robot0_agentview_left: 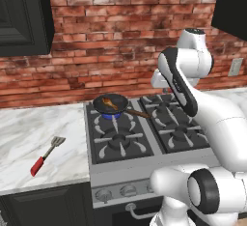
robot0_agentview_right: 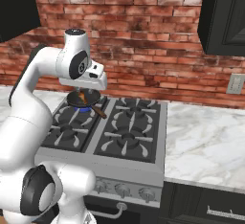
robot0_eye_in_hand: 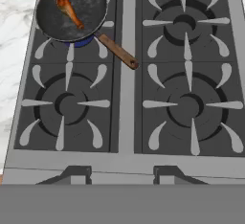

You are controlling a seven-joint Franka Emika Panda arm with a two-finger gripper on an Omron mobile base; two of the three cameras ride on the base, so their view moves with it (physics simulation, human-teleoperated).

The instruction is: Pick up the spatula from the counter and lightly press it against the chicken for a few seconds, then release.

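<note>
Spatula (robot0_agentview_left: 47, 155) lies flat on marble counter (robot0_agentview_left: 24, 123), left of stove (robot0_agentview_left: 144, 138). Its red handle points near-left, metal blade far-right, nothing touching it. Pan (robot0_eye_in_hand: 91, 0) sits on far-left burner w/ blue flame under it, wooden handle (robot0_eye_in_hand: 117, 51) angled toward stove centre. Chicken (robot0_eye_in_hand: 68, 8) lies inside pan, an orange-brown piece on the dark base. Claw (robot0_eye_in_hand: 122, 176) hangs high over stove, looking down on all four burners. Its fingers (robot0_eye_in_hand: 76, 174) are spread wide, nothing btwn them. Claw is well apart from spatula, off to its right.
</note>
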